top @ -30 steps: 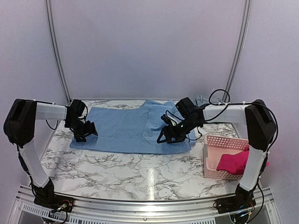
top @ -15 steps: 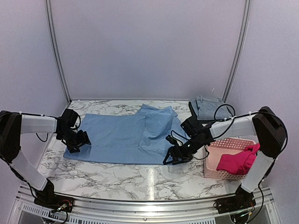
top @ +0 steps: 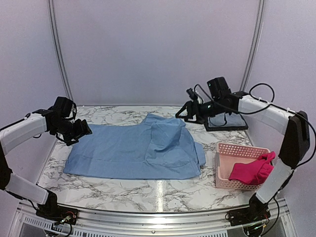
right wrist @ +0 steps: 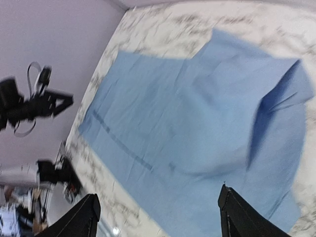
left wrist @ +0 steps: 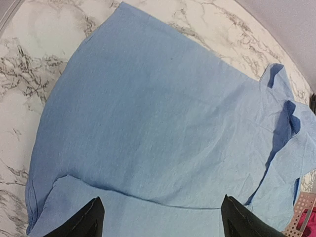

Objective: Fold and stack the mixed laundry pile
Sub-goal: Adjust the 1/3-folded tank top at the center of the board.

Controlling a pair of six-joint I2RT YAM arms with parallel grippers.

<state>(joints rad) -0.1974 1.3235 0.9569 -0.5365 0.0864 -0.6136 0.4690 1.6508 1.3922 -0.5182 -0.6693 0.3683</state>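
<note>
Light blue shirt [top: 136, 150] spread flat across the middle of the marble table [top: 148, 190], a raised fold on its right half. Pink basket [top: 220, 170] at near right, magenta-red garment [top: 251, 170] draped over its rim. Left end effector [top: 80, 130] hovers at the shirt's left edge, fingers spread, empty. Right end effector [top: 189, 109] up beside the dark tray [top: 227, 126], fingers spread, nothing held.

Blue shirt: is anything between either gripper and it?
Nothing visible. The left gripper hangs open over the blue shirt at its left edge, right gripper open above its far right corner; both wrist views show bare cloth ahead.
</note>
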